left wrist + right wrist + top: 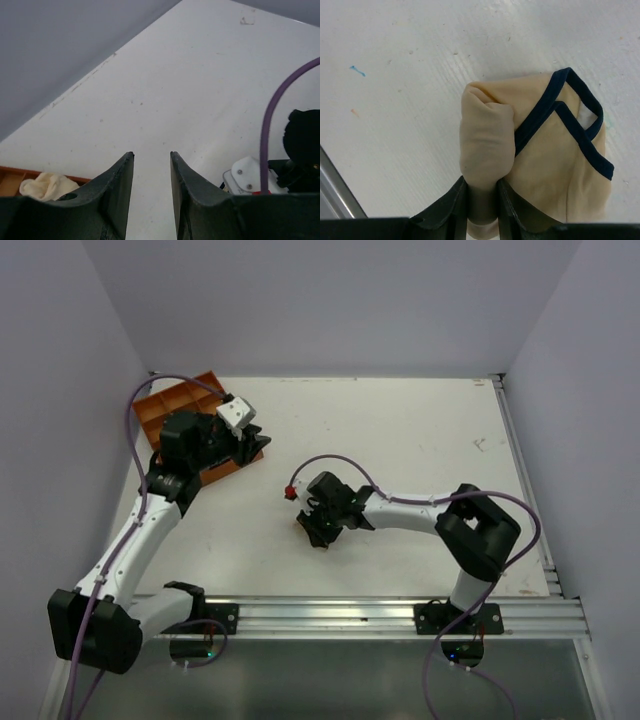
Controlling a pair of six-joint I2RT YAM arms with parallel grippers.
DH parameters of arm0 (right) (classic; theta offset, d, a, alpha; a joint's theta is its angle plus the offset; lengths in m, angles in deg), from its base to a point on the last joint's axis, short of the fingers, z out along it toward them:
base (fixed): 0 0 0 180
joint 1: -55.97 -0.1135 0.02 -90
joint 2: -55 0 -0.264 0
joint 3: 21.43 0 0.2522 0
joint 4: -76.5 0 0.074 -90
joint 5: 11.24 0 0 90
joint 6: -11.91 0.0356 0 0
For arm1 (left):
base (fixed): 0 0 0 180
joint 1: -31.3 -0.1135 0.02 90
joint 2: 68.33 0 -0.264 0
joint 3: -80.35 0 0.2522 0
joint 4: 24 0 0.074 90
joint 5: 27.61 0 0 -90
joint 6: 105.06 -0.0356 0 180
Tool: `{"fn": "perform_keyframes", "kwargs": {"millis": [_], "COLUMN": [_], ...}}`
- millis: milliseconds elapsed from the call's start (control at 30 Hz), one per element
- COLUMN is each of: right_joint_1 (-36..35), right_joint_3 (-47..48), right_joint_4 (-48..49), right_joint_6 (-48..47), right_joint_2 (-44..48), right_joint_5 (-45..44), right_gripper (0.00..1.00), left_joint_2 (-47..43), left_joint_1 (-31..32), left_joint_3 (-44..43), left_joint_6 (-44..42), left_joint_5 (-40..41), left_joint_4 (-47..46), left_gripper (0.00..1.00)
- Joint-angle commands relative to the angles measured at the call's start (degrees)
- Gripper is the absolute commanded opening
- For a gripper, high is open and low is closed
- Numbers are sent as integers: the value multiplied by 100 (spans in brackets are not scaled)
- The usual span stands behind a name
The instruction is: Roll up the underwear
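**Top external.** Two arms. The left arm (pixel 130 550) reaches to the far-left corner, its left gripper (pixel 252 440) above one orange tray (pixel 175 400). The right arm (pixel 420 508) folds leftward, its right gripper (pixel 318 525) low at mid-table. Bare white table (pixel 420 430) lies open beyond both, up to the far and right edges.

**Left wrist.** The fingers (pixel 117 185) stand apart with nothing between them. One cream cloth (pixel 47 185) lies in the tray, which sits near the wall.

**Right wrist.** The fingers (pixel 457 207) are clamped on the rolled end of the single underwear (pixel 545 160), which lies on the table. Its dark-edged flap spreads to the right. A metal rail (pixel 335 195) bounds the lower left.
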Motion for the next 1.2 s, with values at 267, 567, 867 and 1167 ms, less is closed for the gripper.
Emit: {"fn": "perform_keyframes", "kwargs": {"millis": [267,567,867,1167], "right_joint_1": [622,1185,1317,1475], "right_joint_3": [-344,-291,-300,-405], "right_joint_4": [-67,13,118,461], "right_joint_6": [384,631,798,1026], "right_joint_2": [-761,-1201,-1412,-1535], "right_joint_5": [2066,2841,3183,3526], "right_gripper": [28,27,27,27], "left_joint_2": [621,682,2440,2810], "left_joint_1": [104,921,1598,1766], "left_joint_3": [334,1031,214,29], "left_joint_6": [-537,-3419,-5020,-5284], "left_joint_5": [-2255,-2596,-2273,-1913], "left_joint_4": [-253,836,2455,2596], "left_gripper": [36,42,43,43]}}
